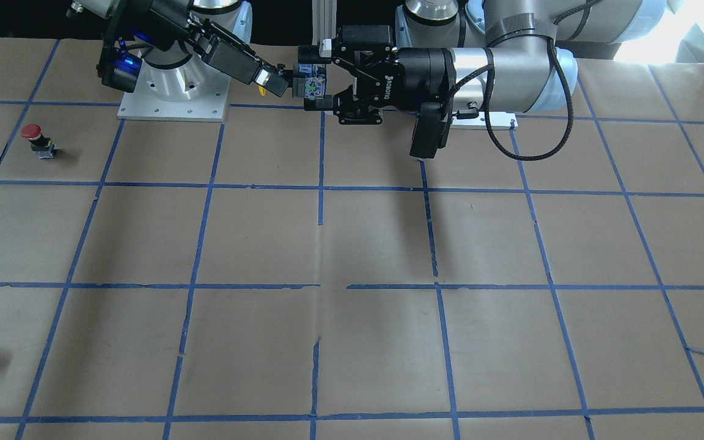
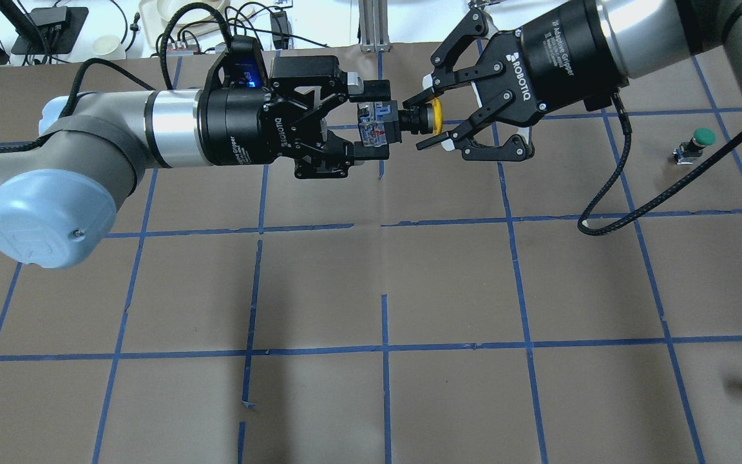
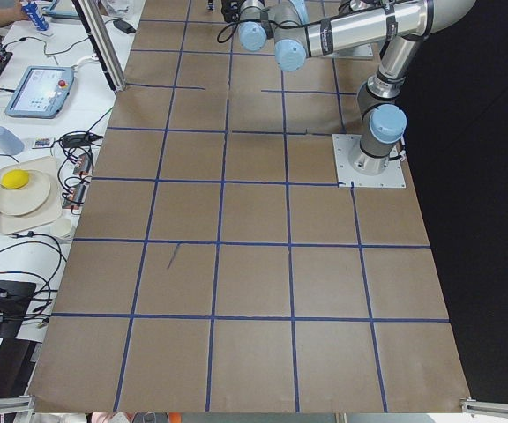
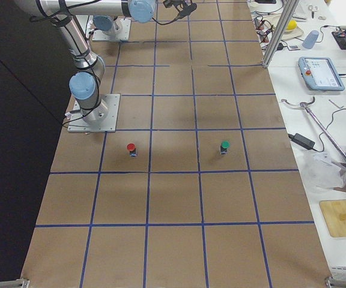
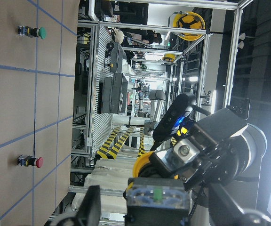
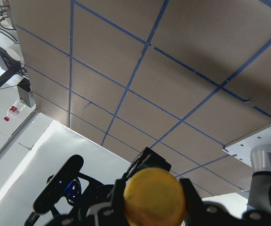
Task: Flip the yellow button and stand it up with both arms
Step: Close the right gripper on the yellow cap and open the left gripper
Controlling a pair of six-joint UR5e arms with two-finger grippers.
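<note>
We see the left black 2-finger gripper (image 2: pixel 374 122) around the contact block of the yellow mushroom-capped push button (image 2: pixel 403 122), held aloft, long axis level, cap toward the right black gripper (image 2: pixel 429 121), which brackets it narrowly; it has closed on the cap; brown paper tabletop (image 2: pixel 319 290) with blue tape grid; cabled white bench (image 2: pixel 120 26) beyond.

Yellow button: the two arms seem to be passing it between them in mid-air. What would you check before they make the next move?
1. Left gripper around the yellow button at its contact block: ok.
2. Button held above the table, cap pointing at the right gripper: ok.
3. Right gripper's fingers on either side of the cap: ok.
4. Right gripper closed on the cap: ok.
5. Red button and green button far from the handover: ok.
6. Left grip firm enough: cannot tell.
</note>
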